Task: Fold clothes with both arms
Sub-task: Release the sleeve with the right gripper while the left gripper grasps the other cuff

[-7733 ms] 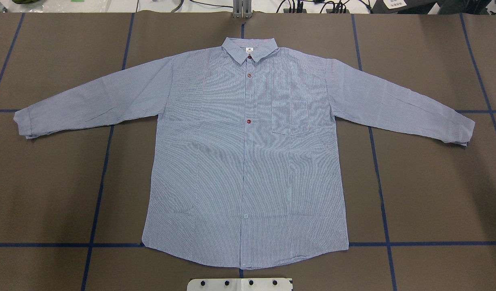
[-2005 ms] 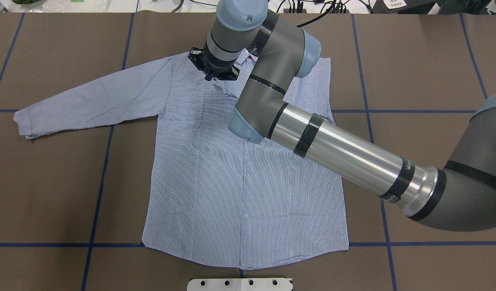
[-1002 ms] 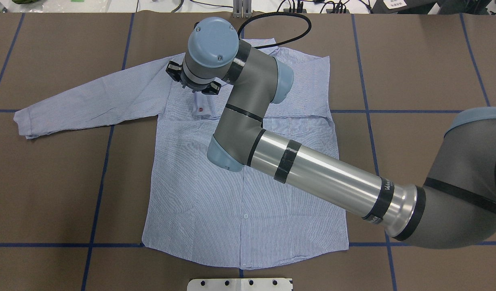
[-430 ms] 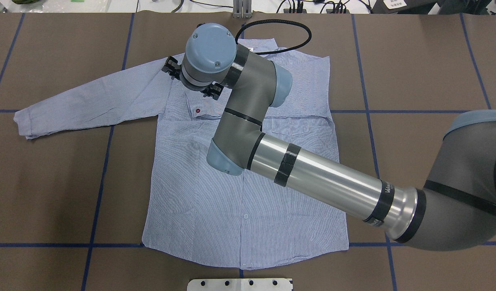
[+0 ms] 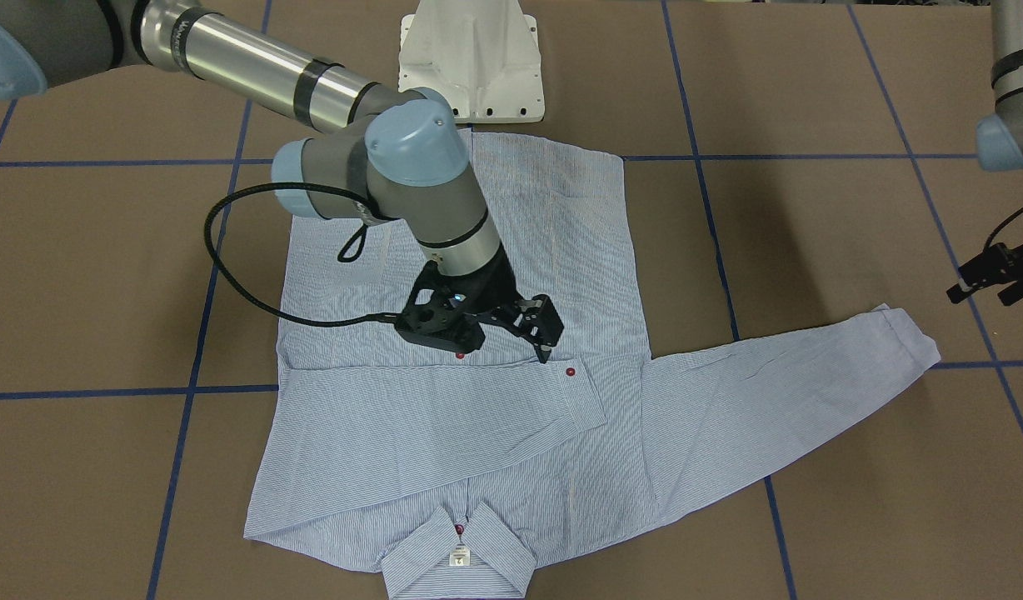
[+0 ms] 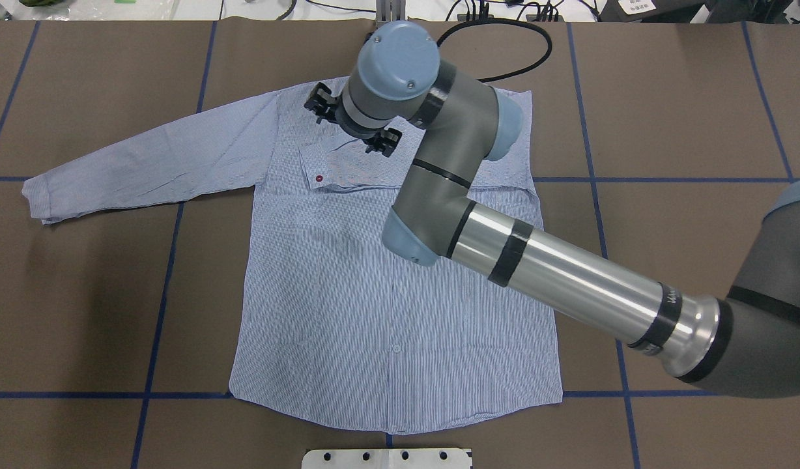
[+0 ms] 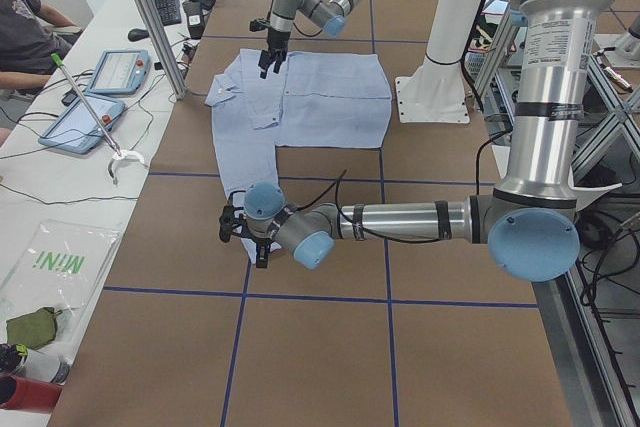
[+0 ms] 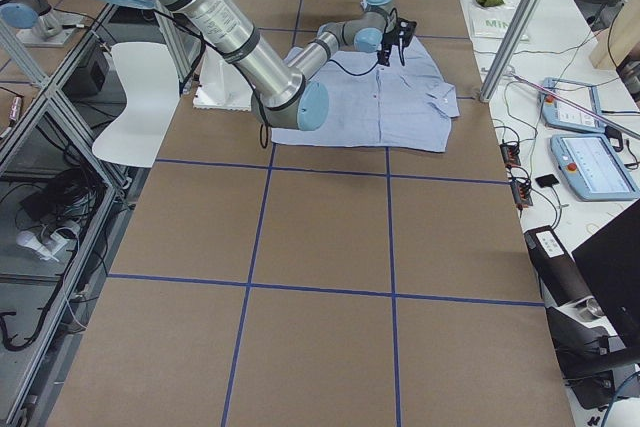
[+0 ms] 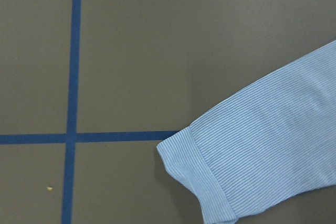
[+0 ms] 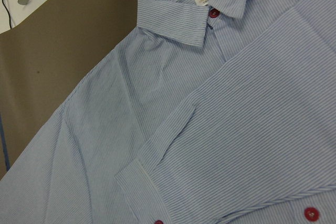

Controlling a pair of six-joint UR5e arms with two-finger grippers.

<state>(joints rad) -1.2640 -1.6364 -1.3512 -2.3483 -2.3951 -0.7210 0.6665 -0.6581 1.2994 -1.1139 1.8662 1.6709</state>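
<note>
- One shirt, light blue with fine stripes, lies front-up in the middle of the brown table, its hem toward the robot and its collar toward the far edge.
- It has two sleeves. The folded sleeve lies across the chest, with its cuff resting on the shirt front. The outstretched sleeve reaches flat toward the robot's left.
- The front-facing view shows three red buttons: one at the neck, one on the folded cuff and one just under the pincer.
- One white neck label sits inside the collar.
- There are two arms. The right arm reaches across the shirt, and the left arm stretches low over the table.
- The right gripper hangs over the chest just beside the folded cuff. Its jaws are spread and nothing is between them.
- The left gripper hovers near the end of the outstretched sleeve, apart from the cloth. Its jaws are spread.
- Blue tape lines cross the table in a grid.
- One white pedestal stands at the robot's edge.
- Two tablets lie on the side bench, and one person sits beside them.
</note>
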